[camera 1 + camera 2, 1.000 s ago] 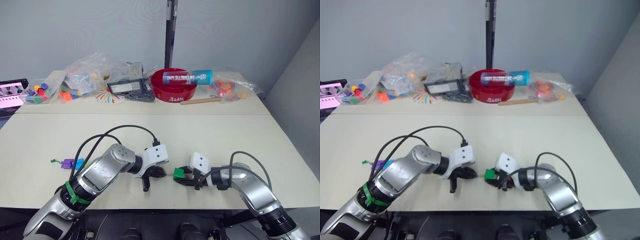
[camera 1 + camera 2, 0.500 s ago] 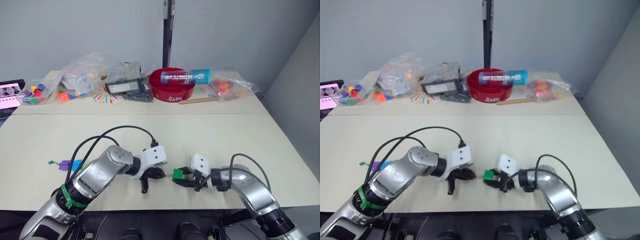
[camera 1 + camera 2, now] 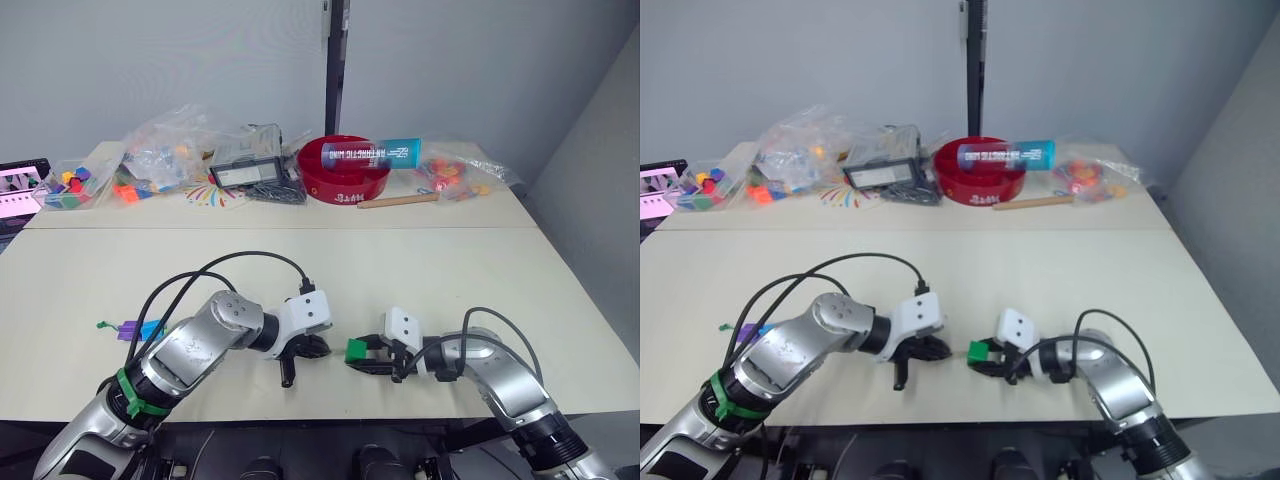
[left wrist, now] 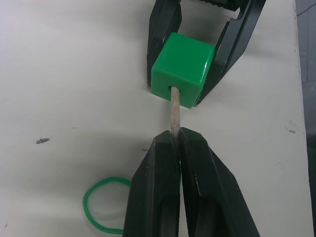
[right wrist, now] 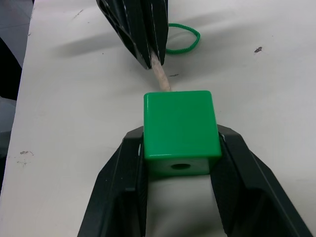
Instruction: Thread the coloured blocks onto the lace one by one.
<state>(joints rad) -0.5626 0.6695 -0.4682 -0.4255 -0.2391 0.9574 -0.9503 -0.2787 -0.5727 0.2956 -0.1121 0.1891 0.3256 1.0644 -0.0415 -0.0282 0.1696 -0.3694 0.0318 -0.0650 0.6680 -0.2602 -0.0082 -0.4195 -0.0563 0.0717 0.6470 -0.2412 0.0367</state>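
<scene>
One green block (image 3: pixel 356 350) in the left eye view, clamped in the right gripper (image 3: pixel 366 358) low over the tabletop (image 3: pixel 420 270), facing the left gripper (image 3: pixel 322 348). Hardly any shift against a second ago: same narrow gap between the two grippers, only a slight drift of the whole picture, so probably a slow, careful feed rather than a fresh reach. Well off to the left, one purple block (image 3: pixel 128 328) and one blue block (image 3: pixel 152 328) side by side on the tabletop, seemingly strung already; any further cubes there too small to tell.

Same layout in the right eye view, nothing to add.

One pale stiff tip (image 4: pixel 175 116) in the left wrist view, pinched between the closed left fingers and entering the hole of the green block. One loop of green lace (image 4: pixel 101 207) slack on the tabletop beside them.

One hole on the near face in the right wrist view, dark, no tip through yet; judged mid-threading, push-through and regrasp of the tip outstanding.
</scene>
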